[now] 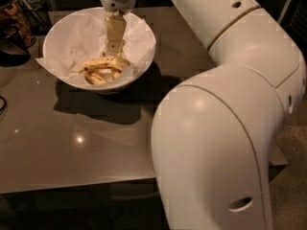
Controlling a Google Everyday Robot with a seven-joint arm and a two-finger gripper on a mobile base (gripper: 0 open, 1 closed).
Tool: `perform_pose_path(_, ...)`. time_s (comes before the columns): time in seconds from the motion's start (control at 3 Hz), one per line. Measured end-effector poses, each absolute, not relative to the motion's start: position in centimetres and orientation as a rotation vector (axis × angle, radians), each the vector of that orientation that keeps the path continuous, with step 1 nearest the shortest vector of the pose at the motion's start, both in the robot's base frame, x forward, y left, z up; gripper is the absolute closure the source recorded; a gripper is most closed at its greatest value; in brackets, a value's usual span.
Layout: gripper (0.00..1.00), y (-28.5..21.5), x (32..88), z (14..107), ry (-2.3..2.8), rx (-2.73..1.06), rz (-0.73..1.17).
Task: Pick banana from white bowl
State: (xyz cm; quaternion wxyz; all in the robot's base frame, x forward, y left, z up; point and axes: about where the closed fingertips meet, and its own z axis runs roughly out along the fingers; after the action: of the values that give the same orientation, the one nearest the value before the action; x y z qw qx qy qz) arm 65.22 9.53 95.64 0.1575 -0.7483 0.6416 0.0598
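1. The gripper hung inside the white bowl, pointing straight down from the wrist at the bowl's 12 o'clock rim. It showed as one pale column from this angle, so I couldn't tell whether it was open or closed.
2. The banana lay on the bowl floor just below the tip, toward 7 o'clock. The tip was very near its right-hand part, but I couldn't tell whether they touched.
3. The banana's long axis ran roughly 9 to 3 o'clock, with a gentle curve. My read: the grip needed to close across that line, from 12 to 6.
4. A second yellow piece lay just beside it at 6 o'clock. That looked like the risk, because a low or wide grab could catch both.
5. Crumpled white paper lined the walls and sloped in from 9 and 3 o'clock. There was free room straight up, so a vertical lift looked like the clean way out.
6. Outside the bowl, the brown table stretched toward 6 o'clock. Dark clutter sat near the bowl at 9 o'clock.
7. The robot's big white arm filled the side from 3 to 5 o'clock, well apart from the bowl.
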Motion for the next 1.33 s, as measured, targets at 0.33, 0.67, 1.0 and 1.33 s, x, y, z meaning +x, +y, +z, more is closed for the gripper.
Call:
perform_pose_path(0.33,0.33,9.7,65.6,94.4,1.860,-2.150,0.186)
perform_pose_path(0.67,0.33,9.4,66.2,93.5,1.898,-2.135,0.196)
perform_pose_path(1.0,0.39,9.0,66.7,92.6,1.938,-2.123,0.195)
perform_pose_path(1.33,0.46,9.1,67.0,91.8,1.966,-2.128,0.194)
